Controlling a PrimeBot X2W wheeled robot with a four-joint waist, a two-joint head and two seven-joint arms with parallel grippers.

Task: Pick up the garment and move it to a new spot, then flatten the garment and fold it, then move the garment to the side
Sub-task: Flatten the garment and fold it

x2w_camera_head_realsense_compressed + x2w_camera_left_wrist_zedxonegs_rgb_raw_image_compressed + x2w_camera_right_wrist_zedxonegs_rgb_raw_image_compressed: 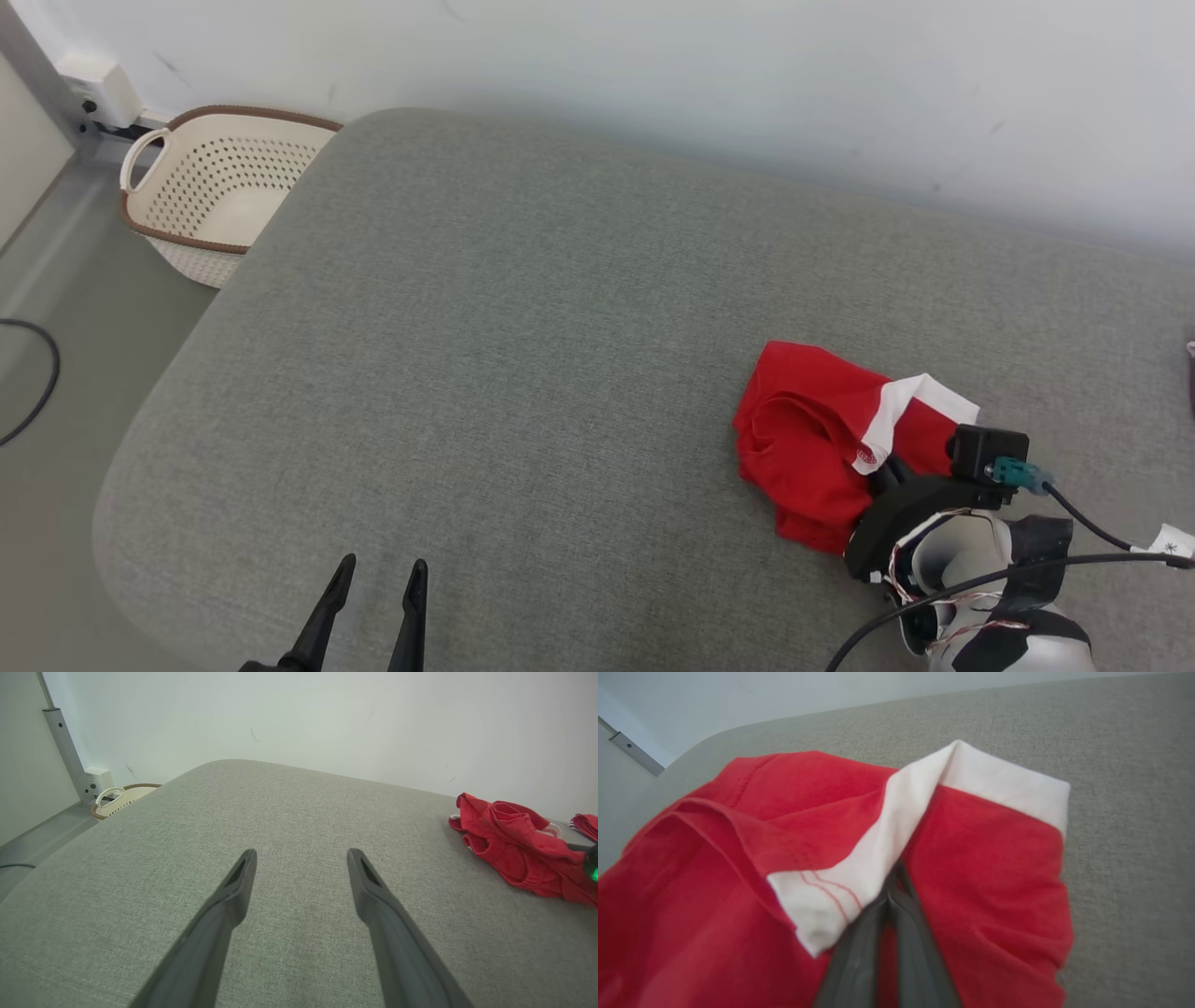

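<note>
Red garment (822, 439) with a white band lies crumpled on the grey fabric surface (523, 355), at about 4 o'clock in the head view, near the right edge. Bunched, not flat: folds and an open hem on its 9 o'clock side, white band folded over at its 2 o'clock side.

Right gripper (889, 467) comes in from 5 o'clock and meets the garment at the white band. In the right wrist view its fingers are pressed together, right gripper (896, 872) tips tucked in at the crease where white band meets red cloth, pinching the garment (738, 896) there. Cloth rests on the surface, not lifted as far as I can tell.

Left gripper (383, 565) sits at 7 o'clock in the head view, well apart from the garment, fingers spread, nothing between them. The left wrist view shows the same: left gripper (302, 854) splayed wide over bare grey surface, garment (514, 858) off at 3 o'clock.

Cream perforated basket (215, 201) with a brown rim stands on the floor at 10 o'clock, just beside the surface's far left corner. Black cable (42, 383) loops on the floor at 9 o'clock. Second bit of red cloth (586, 826) shows at the left wrist view's 3 o'clock edge, beyond the garment; too cropped to tell what it is.
</note>
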